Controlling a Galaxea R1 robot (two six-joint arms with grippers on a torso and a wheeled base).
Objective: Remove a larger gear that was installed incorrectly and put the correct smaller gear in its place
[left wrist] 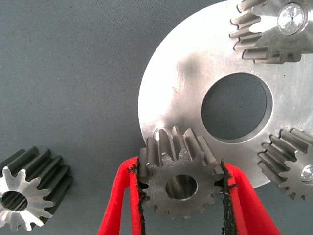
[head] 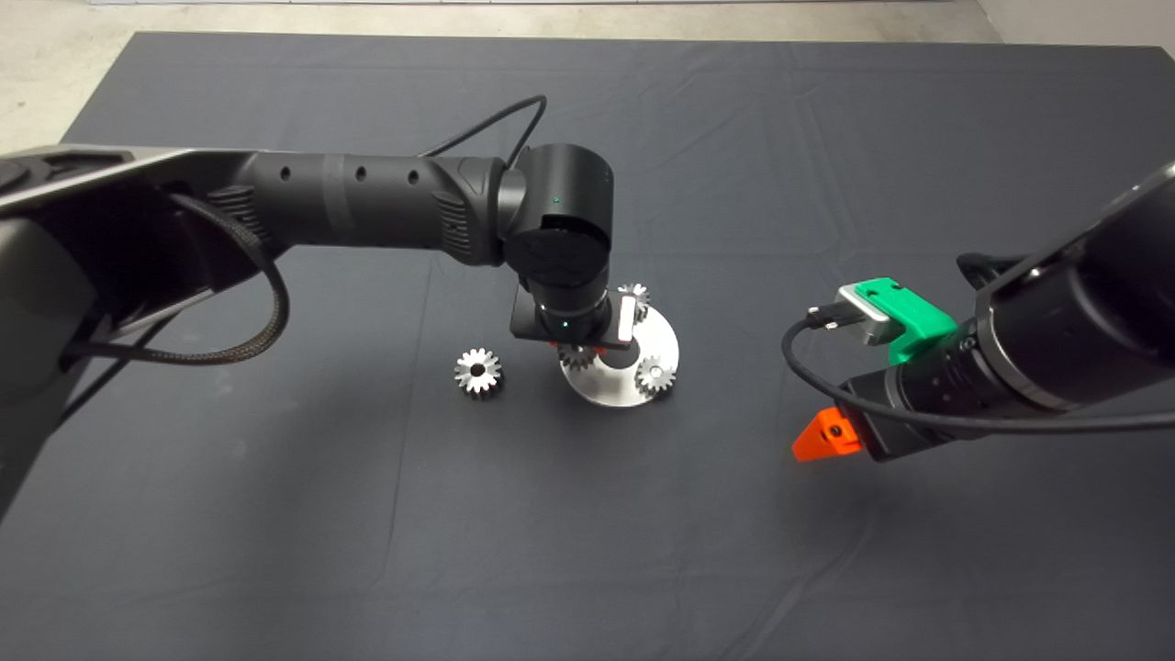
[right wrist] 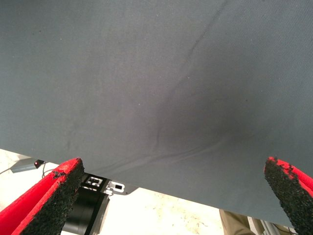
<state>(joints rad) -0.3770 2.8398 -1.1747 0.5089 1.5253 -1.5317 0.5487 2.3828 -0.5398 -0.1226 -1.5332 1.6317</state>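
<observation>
Left end effector (left wrist: 179, 172): over the disc's near-left edge, fingers closed on the smaller gear (left wrist: 178, 186), one pad on each toothed flank.
Why held so: the side grip leaves the bore free, probably so it can drop onto a seat.
Smaller gear: upright between the fingers, overlapping the disc (left wrist: 186, 78) rim, just beside an empty seat (left wrist: 161, 132).
Larger gear (head: 478, 372): loose on the worktop (head: 275, 505), left of the disc, apart from it; apparently taken off.
Other gears (head: 633, 296) (head: 655, 375): seated on the disc's far and right sides.
Right end effector (head: 822, 439): idle at the right, fingers wide apart, empty.
</observation>
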